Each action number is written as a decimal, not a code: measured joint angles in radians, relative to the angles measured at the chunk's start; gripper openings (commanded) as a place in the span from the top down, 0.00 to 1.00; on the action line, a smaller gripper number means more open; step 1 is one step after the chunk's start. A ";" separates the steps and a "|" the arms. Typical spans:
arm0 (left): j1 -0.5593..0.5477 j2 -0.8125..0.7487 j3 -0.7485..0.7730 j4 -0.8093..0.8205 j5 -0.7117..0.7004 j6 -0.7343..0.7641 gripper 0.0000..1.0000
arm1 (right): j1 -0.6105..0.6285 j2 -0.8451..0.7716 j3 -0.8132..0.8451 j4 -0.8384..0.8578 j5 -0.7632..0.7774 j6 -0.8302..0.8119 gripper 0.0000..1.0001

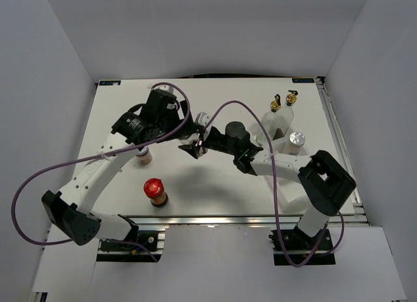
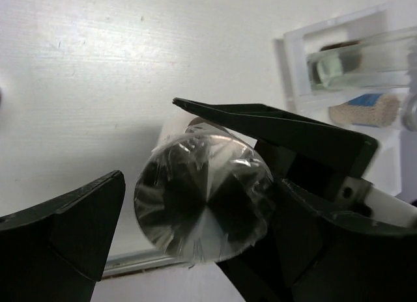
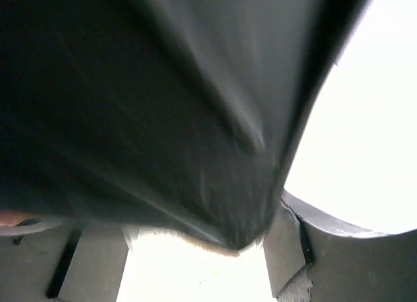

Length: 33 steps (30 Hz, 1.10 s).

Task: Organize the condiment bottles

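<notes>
Both arms reach into the middle of the counter (image 1: 215, 181), and their hands meet there, well apart from every edge. The left wrist view looks down at a slant on a silver-capped shaker (image 2: 202, 214). The left hand (image 2: 199, 188) is wide around it, with one dark finger on each side. A strip of white counter shows between the left finger (image 2: 71, 230) and the cap, and the other finger sits close against the cap.

The right hand (image 1: 205, 142) comes in from the right, and one thin dark finger crosses just above the shaker's cap. Its own camera is filled by a blurred dark shape, and that hand is well open, but the view does not show whether it grips anything.

The white tray (image 2: 291, 68) lies by the right edge. The two glass bottles (image 1: 281, 110) stand at its rear, and a second shaker (image 1: 296, 140) is just in front of them. The red-lidded jar (image 1: 155, 192) stands alone near the front edge, left of centre. The white-lidded jar (image 1: 144, 157) sits half under the left forearm.

Bare counter shows between the red-lidded jar and the right arm. More bare counter runs along the rear edge behind the hands.
</notes>
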 measured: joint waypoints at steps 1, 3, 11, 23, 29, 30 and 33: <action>-0.003 -0.015 -0.008 0.013 0.000 -0.004 0.02 | 0.000 -0.007 -0.017 0.011 0.013 0.004 0.77; -0.006 -0.053 -0.030 0.053 -0.017 -0.014 0.02 | -0.002 -0.021 -0.053 0.022 0.038 0.014 0.76; -0.011 -0.277 -0.241 0.279 -0.253 -0.048 0.02 | -0.076 -0.245 -0.293 -0.005 0.161 0.079 0.79; 0.194 -0.167 -0.378 0.398 -0.407 -0.042 0.02 | -0.316 -0.703 -0.641 -0.085 0.519 0.136 0.81; 0.306 -0.166 -0.495 0.421 -0.399 -0.039 0.02 | -0.397 -0.796 -0.718 -0.092 0.660 0.131 0.80; 0.306 -0.169 -0.502 0.422 -0.399 -0.039 0.02 | -0.409 -0.790 -0.724 -0.087 0.674 0.131 0.80; 0.305 -0.191 -0.516 0.437 -0.410 -0.036 0.02 | -0.441 -0.743 -0.743 -0.046 0.714 0.131 0.78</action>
